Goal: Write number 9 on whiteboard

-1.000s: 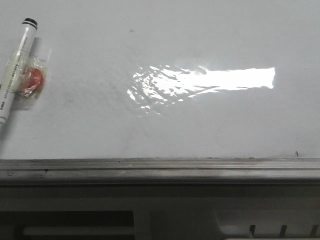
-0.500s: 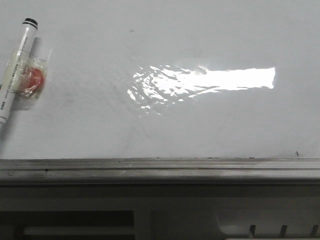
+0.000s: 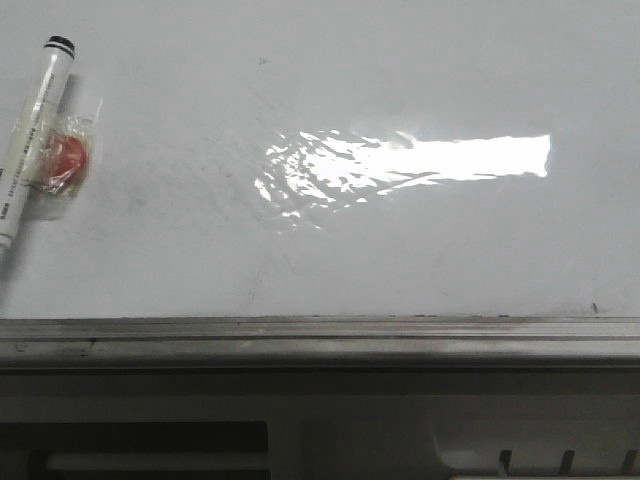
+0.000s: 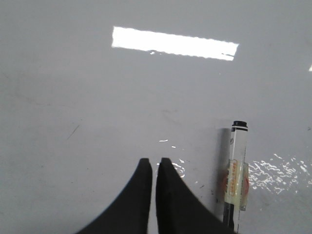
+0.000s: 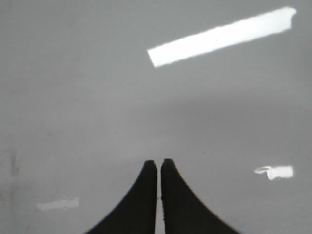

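— Moved since a second ago: almost nothing; marker (image 3: 32, 140) perhaps shifted a hair on the front view, glare patch (image 3: 400, 160) unchanged.

— Left to right, then. Item one?

— Marker: white barrel, black cap, printed label, lying flat at far left of whiteboard (image 3: 350, 250), cap pointing away from the robot. Strip of clear tape around mid-barrel, with a red-orange blob (image 3: 66, 157) under the tape, touching the barrel's right side. Nature of blob: cannot tell.

— Handling?

— Judged light, rigid, smooth and round, so prone to roll or slip between pads. Best hold: across the barrel near the taped middle, clear of the cap, which looks to be on and would need to come off before any stroke.

— Item two?

— Left gripper (image 4: 156, 162): black fingers drawn together with only a sliver of gap, nothing between them, hovering over bare board just beside the marker in the left wrist view.

— Item three?

— Whiteboard surface: glossy, faint grey smudges and tiny specks, wrinkled glare at centre. Slick, so a pen tip should glide; too much pressure could skid. No number 9 anywhere; writing not begun.

— Item four?

— Right gripper (image 5: 159, 163): fingers likewise pressed nearly together, empty, over blank board in the right wrist view; neither gripper seen from the front.

— Foreground?

— Grey metal rail (image 3: 320, 335) along the near edge, slotted grey plastic panel (image 3: 540, 455) below.
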